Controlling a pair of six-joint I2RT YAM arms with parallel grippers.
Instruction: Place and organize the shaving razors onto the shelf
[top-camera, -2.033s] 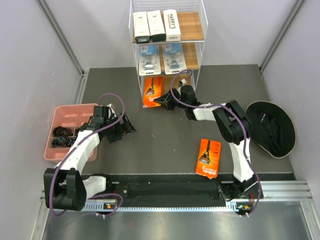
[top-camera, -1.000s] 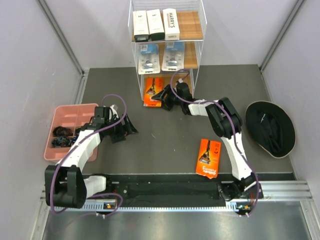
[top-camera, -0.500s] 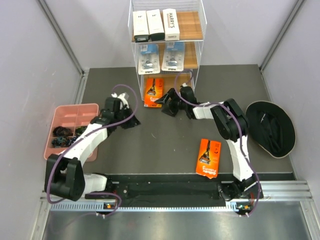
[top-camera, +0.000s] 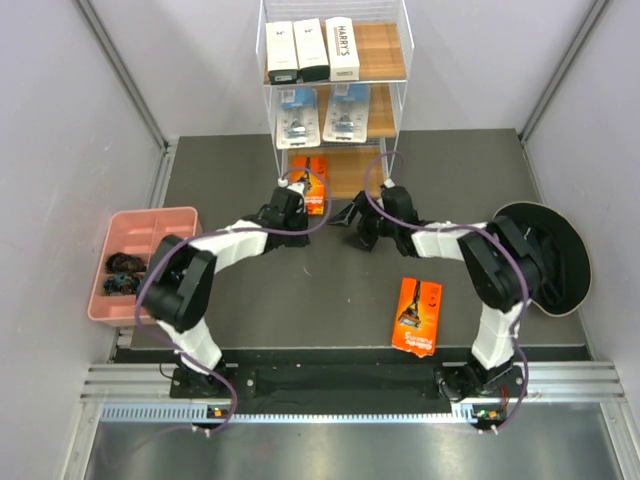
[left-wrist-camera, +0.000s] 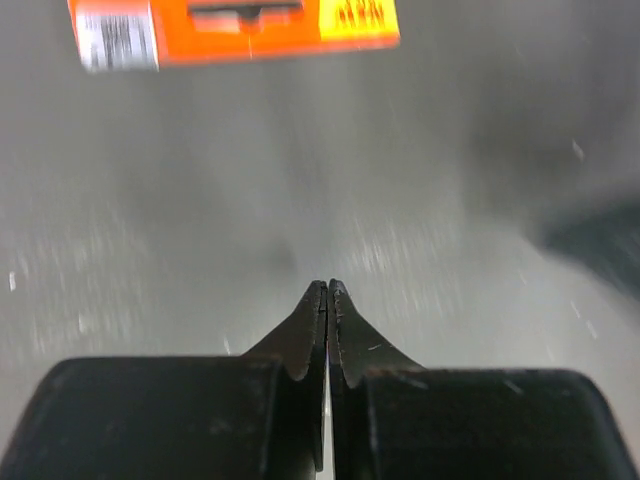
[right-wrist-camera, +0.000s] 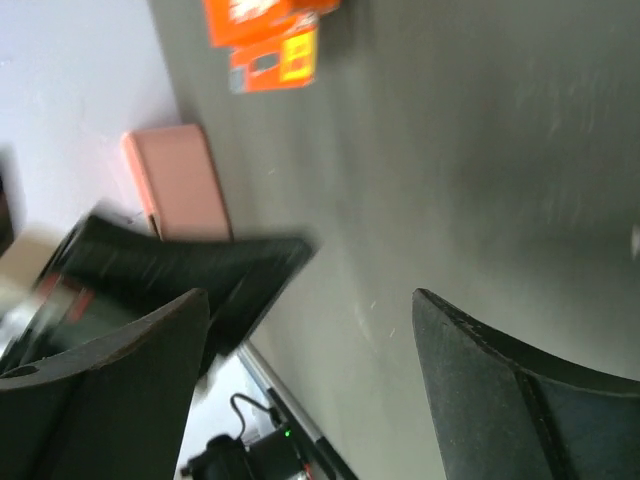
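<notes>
Swinging over from beside the pink tray (top-camera: 140, 232), the left arm now reaches across to the foot of the shelf (top-camera: 392, 88), and its jaws, wide a second ago, are pressed together with nothing between them. The left gripper (top-camera: 293, 205) sits low over the dark table (top-camera: 250, 290), just short of the orange card (top-camera: 316, 176) at the left of the lowest wooden tier; the wrist view shows that card (left-wrist-camera: 235, 30) ahead of the closed fingertips (left-wrist-camera: 318, 300), apart from them. Meanwhile the right gripper (top-camera: 357, 225) has backed away from the same card and spread wider; its fingers (right-wrist-camera: 110, 400) stand far apart and hold nothing. The other orange card (top-camera: 417, 315) lies flat on the table near the right arm's base, well apart from the shelf. Three white boxes (top-camera: 312, 50) stand side by side on the top tier, and two blister packs (top-camera: 322, 114) lie on the middle one. A black round object (top-camera: 545, 255) rests at the table's right edge.
</notes>
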